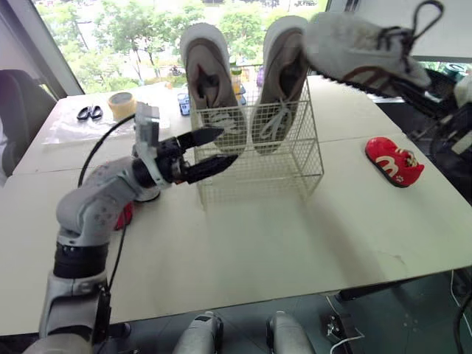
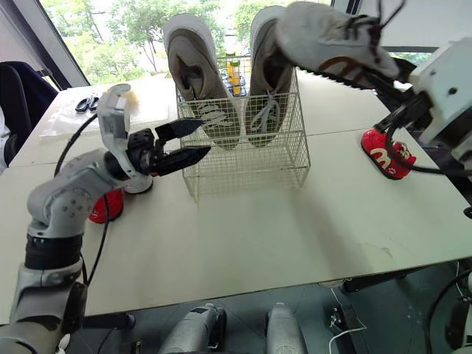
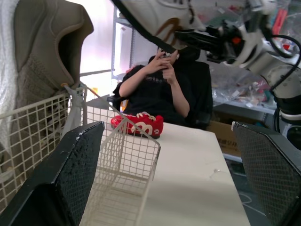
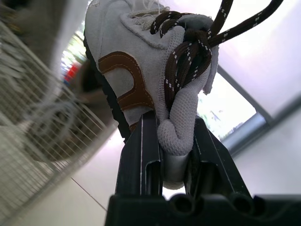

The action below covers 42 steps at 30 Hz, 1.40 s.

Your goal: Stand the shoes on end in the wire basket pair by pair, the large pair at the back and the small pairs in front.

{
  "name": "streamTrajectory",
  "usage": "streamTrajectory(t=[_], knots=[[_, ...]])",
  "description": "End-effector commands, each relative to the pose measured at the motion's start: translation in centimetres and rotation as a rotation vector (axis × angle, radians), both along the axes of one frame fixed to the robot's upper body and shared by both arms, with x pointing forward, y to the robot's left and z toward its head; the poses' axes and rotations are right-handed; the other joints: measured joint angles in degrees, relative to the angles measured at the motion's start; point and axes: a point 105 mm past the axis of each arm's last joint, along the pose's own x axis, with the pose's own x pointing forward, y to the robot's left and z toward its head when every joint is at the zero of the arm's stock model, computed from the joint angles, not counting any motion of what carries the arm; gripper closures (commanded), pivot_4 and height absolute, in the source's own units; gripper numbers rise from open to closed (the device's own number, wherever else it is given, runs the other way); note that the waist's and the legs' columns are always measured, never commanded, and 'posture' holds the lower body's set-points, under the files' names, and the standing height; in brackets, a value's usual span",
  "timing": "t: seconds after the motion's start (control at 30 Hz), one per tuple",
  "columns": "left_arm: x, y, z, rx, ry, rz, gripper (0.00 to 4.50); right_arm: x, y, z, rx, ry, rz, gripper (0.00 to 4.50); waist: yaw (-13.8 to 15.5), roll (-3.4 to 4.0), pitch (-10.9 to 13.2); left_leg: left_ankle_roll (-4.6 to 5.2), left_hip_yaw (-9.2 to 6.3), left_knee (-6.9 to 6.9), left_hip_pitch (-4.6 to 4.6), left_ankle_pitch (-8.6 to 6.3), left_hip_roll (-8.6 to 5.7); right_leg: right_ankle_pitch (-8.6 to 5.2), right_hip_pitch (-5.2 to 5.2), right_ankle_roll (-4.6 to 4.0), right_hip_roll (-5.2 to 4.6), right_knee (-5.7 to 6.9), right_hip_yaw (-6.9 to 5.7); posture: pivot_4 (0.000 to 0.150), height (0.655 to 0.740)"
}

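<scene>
My right gripper (image 4: 175, 141) is clamped on the heel of a pale grey shoe (image 1: 361, 48) with brown laces. I hold it in the air to the right of the wire basket (image 1: 258, 173), its sole turned away from the table (image 1: 258, 251). The basket stands near the middle of the table. Two large grey shoes (image 1: 214, 81) (image 1: 280, 81) are on end inside it, toes down and heels rising over the rim, toward its far side. My left gripper (image 2: 205, 137) is spread wide and holds nothing, level with the basket's left wall; I cannot tell whether it touches the wire. A small red shoe (image 1: 394, 162) lies near the table's right edge. Another red shoe (image 2: 107, 206) sits toward the left edge, partly hidden by my arm. A tape roll (image 1: 121, 103) and scissors (image 1: 90, 113) lie at the far left corner. A person (image 3: 155, 89) sits beyond the table.
</scene>
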Motion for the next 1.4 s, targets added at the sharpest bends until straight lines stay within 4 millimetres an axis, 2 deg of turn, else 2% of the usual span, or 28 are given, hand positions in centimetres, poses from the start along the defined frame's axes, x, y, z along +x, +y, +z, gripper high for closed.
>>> streamTrajectory(t=[0.03,0.2,0.4,0.57,0.73,0.77,0.8,0.97,1.03,1.1,1.13,1.2,1.23,1.33,1.4], knots=[[-0.2,0.6,1.7,-0.013,0.001,-0.059,0.00,-1.8,2.9,0.8,-0.172,-0.123,0.110,4.41,-0.04,-0.01,0.01,0.00,0.00,0.00,0.00,0.00,0.00,0.00,0.00,0.00,0.00,0.00,0.00,0.150,0.7400],[-0.2,0.6,2.3,-0.018,0.030,-0.096,0.00,-1.8,4.5,-0.2,-0.315,-0.207,0.181,4.41,0.03,-0.04,0.02,-0.01,0.00,0.00,0.00,0.00,-0.01,0.00,-0.01,0.00,-0.01,-0.03,0.02,0.150,0.7400],[-0.3,0.5,2.4,-0.022,0.045,-0.107,0.00,-1.8,5.8,-0.7,-0.390,-0.285,0.246,4.41,-0.01,-0.06,0.04,-0.11,-0.01,0.00,0.00,0.05,0.00,0.00,-0.03,0.00,-0.02,-0.02,0.03,0.150,0.7400],[-0.5,0.2,3.0,-0.069,0.047,-0.120,0.00,-1.7,7.9,-2.0,-0.466,-0.337,0.332,4.41,-0.05,-0.06,0.04,-0.21,0.00,-0.01,0.00,0.11,0.00,0.00,-0.04,0.00,-0.02,-0.02,0.05,0.150,0.7400],[-0.5,0.3,3.1,-0.081,0.057,-0.119,0.00,-1.6,8.7,-2.5,-0.486,-0.358,0.377,4.41,0.00,-0.07,0.04,-0.29,0.00,-0.01,-0.01,0.15,0.00,0.00,-0.05,0.00,-0.02,-0.01,0.05,0.150,0.7400],[-0.6,0.3,2.9,-0.075,0.062,-0.123,0.52,-1.6,8.8,-2.5,-0.485,-0.361,0.383,4.41,0.03,-0.07,0.04,-0.30,-0.01,-0.01,-0.01,0.16,0.00,0.00,-0.05,0.00,-0.02,-0.01,0.05,0.150,0.7400],[-0.6,0.3,2.7,-0.062,0.064,-0.123,0.78,-1.6,8.9,-2.5,-0.487,-0.365,0.386,4.41,0.05,-0.07,0.04,-0.35,-0.01,-0.01,-0.01,0.19,0.00,0.00,-0.05,0.00,-0.01,-0.02,0.05,0.150,0.7400],[-0.9,0.2,1.7,-0.035,0.081,-0.126,3.23,-1.3,8.5,-2.0,-0.496,-0.384,0.366,4.41,0.01,-0.07,0.04,-0.38,-0.01,-0.01,-0.01,0.21,-0.01,0.00,-0.05,0.00,-0.02,-0.01,0.06,0.150,0.7400],[-1.1,0.2,1.5,-0.039,0.089,-0.131,4.06,-1.1,8.2,-1.7,-0.475,-0.368,0.347,4.41,0.00,-0.08,0.05,-0.39,-0.02,-0.02,-0.01,0.21,0.00,0.00,-0.06,-0.01,-0.01,-0.01,0.05,0.150,0.7400],[-1.1,0.2,1.5,-0.050,0.094,-0.131,4.16,-0.7,7.7,-1.5,-0.413,-0.309,0.331,3.42,0.00,-0.08,0.05,-0.39,-0.01,-0.02,-0.01,0.21,0.00,0.00,-0.06,-0.01,-0.01,-0.01,0.06,0.150,0.7400],[-1.0,0.2,1.5,-0.063,0.097,-0.119,4.16,-0.5,7.4,-1.1,-0.326,-0.251,0.326,3.14,0.01,-0.08,0.05,-0.39,-0.02,-0.02,-0.01,0.21,0.00,0.00,-0.05,-0.01,-0.01,-0.01,0.06,0.150,0.7400],[-0.7,0.5,1.7,-0.089,0.104,-0.093,4.16,-0.2,6.8,-1.2,-0.184,-0.093,0.330,2.03,0.06,-0.08,0.05,-0.39,-0.02,-0.02,-0.01,0.21,0.00,0.00,-0.05,-0.01,-0.03,-0.01,0.07,0.150,0.7400],[-0.6,0.5,1.7,-0.099,0.107,-0.088,4.16,-0.3,6.7,-1.3,-0.144,-0.034,0.339,1.63,0.10,-0.09,0.05,-0.39,-0.04,-0.02,-0.01,0.21,0.00,0.00,-0.04,-0.01,-0.03,-0.01,0.07,0.150,0.7400],[-0.6,1.0,2.1,-0.150,0.120,-0.077,4.16,-0.7,5.4,-1.1,0.146,0.208,0.384,0.03,0.27,-0.09,0.05,-0.34,-0.08,-0.01,-0.03,0.19,0.00,0.00,-0.04,-0.02,-0.05,-0.02,0.06,0.150,0.7400],[-0.6,1.2,2.3,-0.177,0.127,-0.070,4.16,-0.9,4.0,-1.5,0.365,0.392,0.430,0.03,0.34,-0.09,0.05,-0.09,-0.12,-0.01,-0.04,0.04,0.00,0.00,-0.02,-0.02,-0.07,-0.03,0.05,0.150,0.7400]])
